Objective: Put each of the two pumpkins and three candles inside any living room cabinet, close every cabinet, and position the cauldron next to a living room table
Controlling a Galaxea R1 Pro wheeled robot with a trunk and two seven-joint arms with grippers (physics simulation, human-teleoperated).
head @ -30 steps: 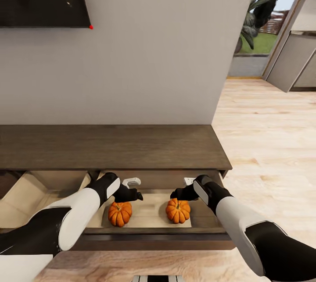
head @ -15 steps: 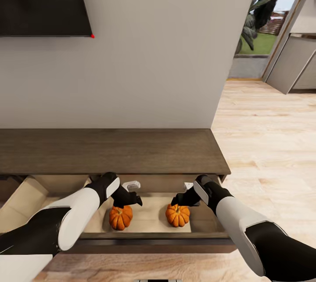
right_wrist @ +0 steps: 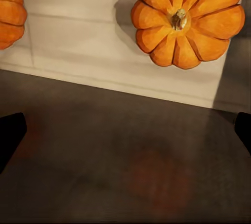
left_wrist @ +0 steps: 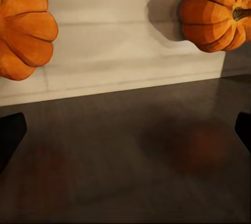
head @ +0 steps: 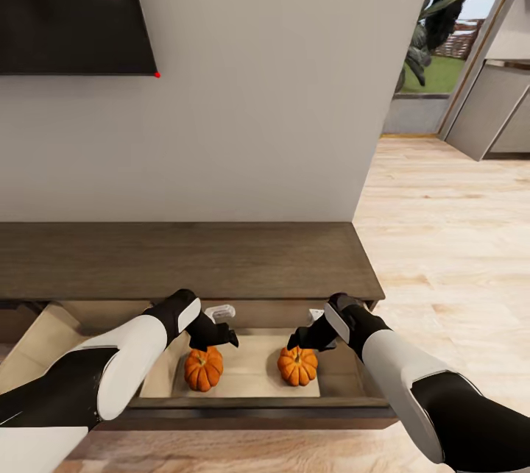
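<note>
Both pumpkins (head: 203, 368) (head: 297, 365) sat well apart on the pale floor of an open drawer (head: 243, 403) of the cabinet (head: 184, 260). The left gripper (head: 221, 337) and right gripper (head: 300, 340) hung just above them, each spread wide and holding nothing. Behind stood the wall (head: 258, 90).

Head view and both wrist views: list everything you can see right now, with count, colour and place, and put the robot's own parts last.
Pumpkins: 2, orange, side by side in an open drawer, one left, one right.
Cabinet: 1, dark brown, against the wall, drawers pulled out.
Drawers: 2, beige inside, dark front edge.
TV: 1, black, on the wall, upper left.
Wall: 1, light grey, behind the cabinet.
Floor: light wood, to the right.
Plant: 1, dark green, far right.
Left end effector: black, above the left pumpkin, open.
Right end effector: black, above the right pumpkin, open.
</note>
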